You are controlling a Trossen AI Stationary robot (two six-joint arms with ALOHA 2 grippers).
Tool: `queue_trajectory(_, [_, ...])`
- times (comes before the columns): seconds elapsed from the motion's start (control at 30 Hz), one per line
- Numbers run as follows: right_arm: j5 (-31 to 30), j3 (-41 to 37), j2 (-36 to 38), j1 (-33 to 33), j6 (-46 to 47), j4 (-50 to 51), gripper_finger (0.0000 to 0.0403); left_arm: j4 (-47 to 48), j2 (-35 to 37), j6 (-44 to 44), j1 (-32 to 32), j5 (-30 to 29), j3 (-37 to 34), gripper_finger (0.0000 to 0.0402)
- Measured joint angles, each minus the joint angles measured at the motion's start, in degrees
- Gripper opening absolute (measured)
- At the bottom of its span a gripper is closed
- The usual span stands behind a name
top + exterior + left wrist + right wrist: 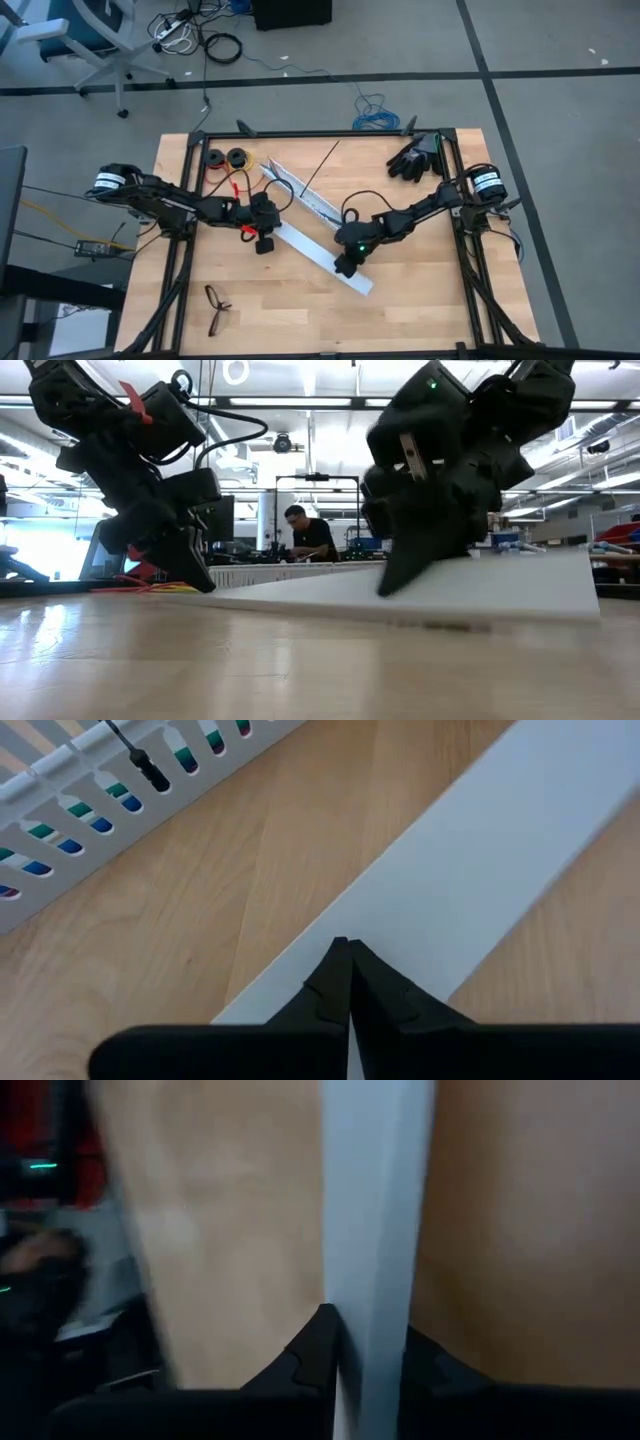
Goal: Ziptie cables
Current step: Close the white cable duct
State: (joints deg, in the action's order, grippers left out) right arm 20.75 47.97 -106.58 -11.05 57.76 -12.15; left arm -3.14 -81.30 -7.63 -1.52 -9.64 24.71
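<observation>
While both grippers sit on the white lid, cables lie in the slotted rail, ziptie's end over it untouched.
Left gripper fingers pressed together, tips on lid's end; right gripper pinching lid's far edge. Risk: closed left tips skid, lid pivots into rail. Open table toward the glasses; frame posts hem both sides.

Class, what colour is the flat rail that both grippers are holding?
White; the flat rail shows best in the left wrist view.

left claw closed, right claw clamped
</observation>
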Motion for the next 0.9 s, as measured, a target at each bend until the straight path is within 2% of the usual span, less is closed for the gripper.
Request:
queue_trajectory(0.17, [-5.06,0.03,4.68,-1.22,-0.75,13.35,0.0051,-0.30,-0.04,-0.05,-0.02,0.43,0.00,0.0010])
queue_trajectory(0.43, [-12.45,-0.26,13.42,-2.97,-0.70,25.50,0.0052,-0.75,-0.04,0.06,-0.02,0.25,0.00,0.0010])
queue_trajectory(0.53, [-13.54,-0.37,13.13,-2.95,-0.68,26.17,0.0052,-0.88,-0.04,-0.02,-0.02,0.23,-0.01,0.0010])
queue_trajectory(0.9, [-16.16,-0.22,9.07,-4.88,-7.81,18.21,0.0052,-1.03,-0.09,-0.13,0.07,-0.77,-0.20,0.0010])
